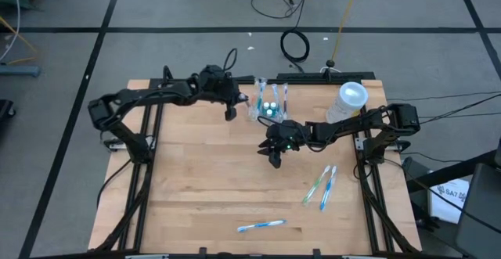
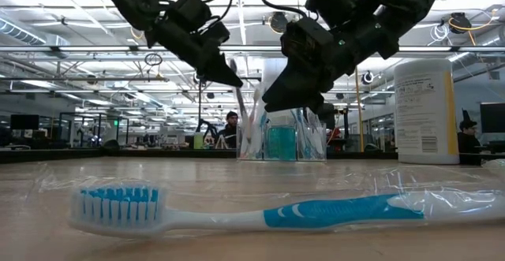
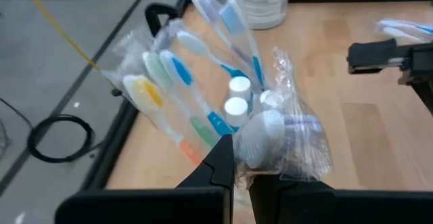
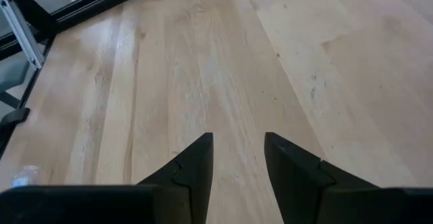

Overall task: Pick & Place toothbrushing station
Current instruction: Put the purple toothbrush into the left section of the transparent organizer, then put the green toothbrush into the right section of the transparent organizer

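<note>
The toothbrushing station [image 1: 268,104] is a small clear holder standing upright near the table's far edge. It holds several plastic-wrapped toothbrushes and white-capped tubes [image 3: 237,105]. It also shows in the low view [image 2: 280,139]. My left gripper [image 1: 239,101] is at the station's left side, its fingers nearly together on clear plastic [image 3: 241,178]. My right gripper [image 1: 274,157] hangs open and empty over bare wood just near of the station [image 4: 238,149]. My left gripper has a bit of crinkled clear plastic [image 3: 245,173] between its two fingers, at the station's left side. I cannot tell whether this is a wrapper or the holder's wall. The fingers come slanting down from the table's left. The station stands on the table.
A tall whitish cylinder with a round white top [image 1: 351,101] stands right of the station. Two wrapped toothbrushes [image 1: 321,187] lie at the near right and another one [image 1: 261,225] lies near the front edge. People show in the room beyond the table [image 2: 230,127].
</note>
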Motion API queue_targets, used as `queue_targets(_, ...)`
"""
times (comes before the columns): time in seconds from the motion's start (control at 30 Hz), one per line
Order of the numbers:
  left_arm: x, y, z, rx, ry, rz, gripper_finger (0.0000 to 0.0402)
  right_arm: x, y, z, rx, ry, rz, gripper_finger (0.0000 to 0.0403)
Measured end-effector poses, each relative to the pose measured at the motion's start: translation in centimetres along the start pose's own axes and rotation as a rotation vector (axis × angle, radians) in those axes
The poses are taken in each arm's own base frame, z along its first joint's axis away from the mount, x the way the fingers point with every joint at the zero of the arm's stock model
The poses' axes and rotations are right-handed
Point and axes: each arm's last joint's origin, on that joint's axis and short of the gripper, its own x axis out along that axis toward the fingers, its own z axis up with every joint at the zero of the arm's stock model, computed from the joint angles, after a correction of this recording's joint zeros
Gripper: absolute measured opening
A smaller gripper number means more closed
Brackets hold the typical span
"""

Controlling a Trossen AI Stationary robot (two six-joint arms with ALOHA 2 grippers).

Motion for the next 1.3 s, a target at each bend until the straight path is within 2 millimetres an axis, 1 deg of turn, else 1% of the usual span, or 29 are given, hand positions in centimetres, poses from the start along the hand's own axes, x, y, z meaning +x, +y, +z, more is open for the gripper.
queue_targets(0.27,1.6,0.0,-1.3,-0.016,0.046,-0.023,0.002,0.0,0.0,0.0,0.0,-0.001,0.0,0.0128)
queue_targets(0.37,1.8,0.0,-1.4,0.004,0.048,-0.023,0.0031,0.0,0.0,0.0,0.0,-0.001,0.0,0.0128)
queue_targets(0.5,2.0,0.1,-1.7,0.013,0.065,-0.017,0.0071,0.0,0.0,0.0,-0.001,-0.001,0.0,0.0128)
queue_targets(0.63,2.0,0.2,-1.7,0.011,0.089,0.061,0.012,0.0,0.0,0.0,0.0,-0.001,0.0,0.0128)
queue_targets(0.73,1.6,0.1,-1.3,-0.018,0.078,0.076,0.0148,0.0,0.0,0.0,0.0,-0.001,-0.001,0.0128)
queue_targets(0.83,0.6,-0.4,-0.4,-0.023,0.058,0.07,0.0167,0.0,0.0,0.0,-0.002,-0.003,0.0,0.0128)
queue_targets(0.93,-1.3,-1.0,0.7,0.024,0.042,0.062,0.0178,0.0,-0.1,0.1,-0.033,-0.005,-0.003,0.0128)
queue_targets(1.1,-5.5,-1.9,2.4,0.099,0.027,0.06,0.0182,-0.1,-0.7,0.5,-0.081,-0.029,-0.018,0.0128)
queue_targets(1.2,-8.0,-2.5,2.7,0.1,0.039,0.059,0.0182,-0.2,-1.2,1.0,-0.085,-0.069,-0.024,0.0128)
queue_targets(1.3,-10.4,-3.1,2.9,0.129,0.057,0.055,0.0182,-0.4,-1.6,1.9,-0.133,-0.14,-0.026,0.0128)
